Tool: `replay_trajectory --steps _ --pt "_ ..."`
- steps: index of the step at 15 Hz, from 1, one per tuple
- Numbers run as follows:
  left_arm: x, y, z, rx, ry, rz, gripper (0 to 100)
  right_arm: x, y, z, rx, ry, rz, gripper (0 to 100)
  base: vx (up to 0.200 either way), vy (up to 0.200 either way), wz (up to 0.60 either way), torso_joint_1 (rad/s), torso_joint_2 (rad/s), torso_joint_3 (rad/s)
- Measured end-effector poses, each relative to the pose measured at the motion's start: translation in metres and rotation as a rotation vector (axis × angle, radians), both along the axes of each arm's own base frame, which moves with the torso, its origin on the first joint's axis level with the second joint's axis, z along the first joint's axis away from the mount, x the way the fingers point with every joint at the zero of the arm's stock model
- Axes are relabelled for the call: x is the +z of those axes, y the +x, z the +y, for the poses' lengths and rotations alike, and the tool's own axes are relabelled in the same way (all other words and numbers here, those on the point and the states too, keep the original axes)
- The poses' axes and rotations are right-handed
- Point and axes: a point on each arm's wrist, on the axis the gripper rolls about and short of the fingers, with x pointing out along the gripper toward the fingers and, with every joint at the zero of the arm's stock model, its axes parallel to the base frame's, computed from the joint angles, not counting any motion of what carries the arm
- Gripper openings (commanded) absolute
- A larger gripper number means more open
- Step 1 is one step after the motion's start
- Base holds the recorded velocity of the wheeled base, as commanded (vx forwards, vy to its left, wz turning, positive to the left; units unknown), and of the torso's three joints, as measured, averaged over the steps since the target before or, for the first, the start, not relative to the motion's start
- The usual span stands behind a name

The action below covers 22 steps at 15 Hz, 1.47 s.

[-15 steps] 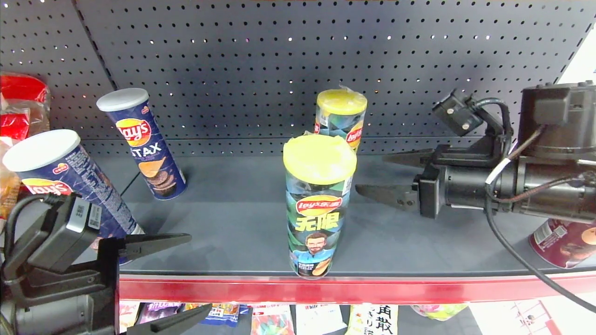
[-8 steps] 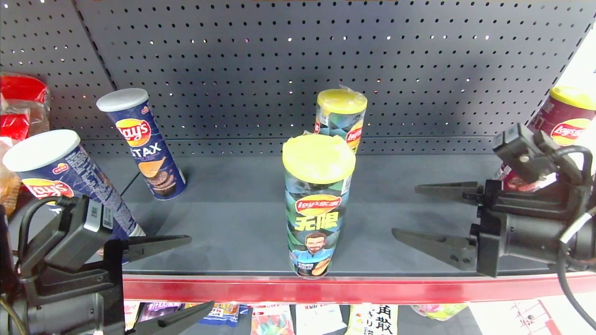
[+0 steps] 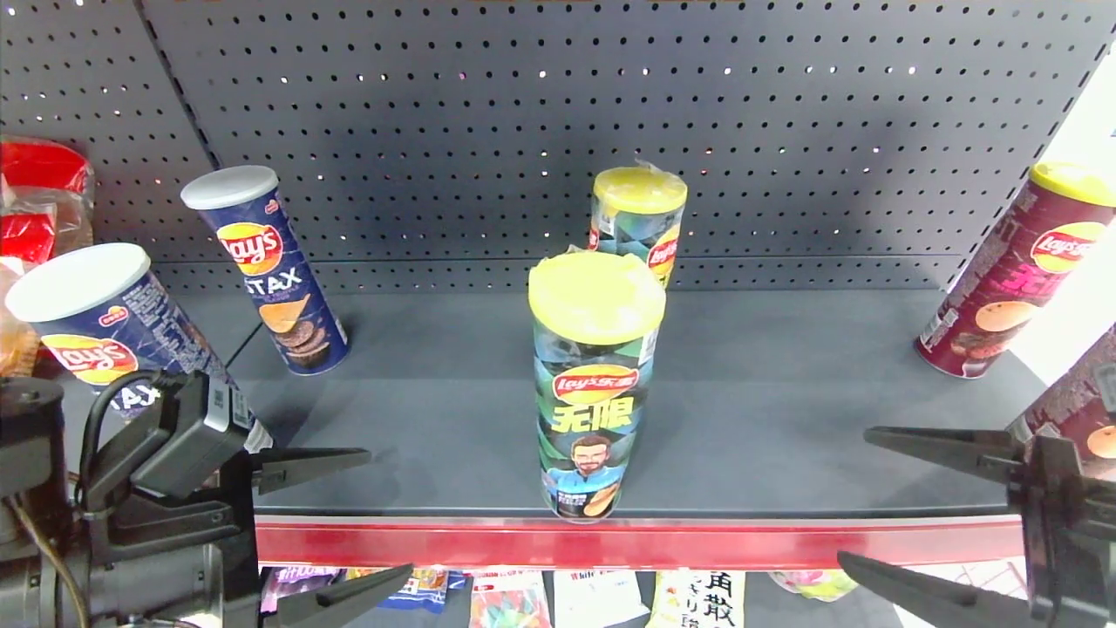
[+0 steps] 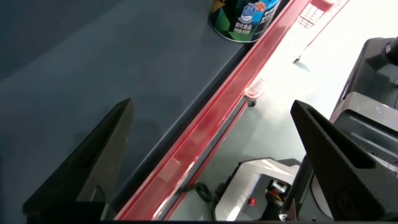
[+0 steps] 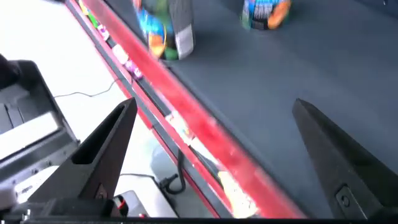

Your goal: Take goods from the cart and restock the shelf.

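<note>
Between placings, the left gripper (image 3: 388,515) and right gripper (image 3: 854,495) are held apart, empty — a fresh cart pick is judged due.

Matt metal shelf (image 3: 436,419) with glossy red lip (image 3: 610,541), perforated matt back panel (image 3: 523,105), glossy canister (image 3: 593,419) under smooth plastic lid (image 3: 597,296).

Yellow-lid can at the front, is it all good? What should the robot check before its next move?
1. The front yellow-lid can upright on the shelf: ok.
2. The right pincer open and empty: ok.
3. The left pincer open and empty: ok.
4. Both pincers apart from the can: ok.
5. The can set well back from the red edge: not ok, it stands right at it.
</note>
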Motion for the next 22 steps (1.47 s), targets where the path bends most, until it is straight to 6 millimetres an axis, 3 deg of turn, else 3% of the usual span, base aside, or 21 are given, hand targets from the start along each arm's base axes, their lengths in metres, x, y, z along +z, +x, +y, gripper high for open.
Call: replay_trajectory --steps 5,11,16,22 --pt "0.001 0.011 -0.004 0.0 0.004 0.01 100 -0.014 -0.051 -0.034 -0.123 -0.023 0.011 100 0.0 0.0 0.0 0.0 0.0 0.0" --pt "-0.001 0.028 -0.011 -0.004 0.015 0.03 100 -0.023 -0.093 -0.067 -0.58 0.045 -0.032 100 0.0 0.0 0.0 0.0 0.0 0.0" --pt "-0.005 0.048 -0.022 -0.045 0.053 0.022 100 -0.041 -0.115 -0.073 -0.76 0.078 -0.096 100 0.0 0.0 0.0 0.0 0.0 0.0" --pt "-0.005 0.073 -0.049 -0.106 0.055 0.027 100 -0.083 -0.131 -0.074 -0.815 0.101 -0.155 100 0.0 0.0 0.0 0.0 0.0 0.0"
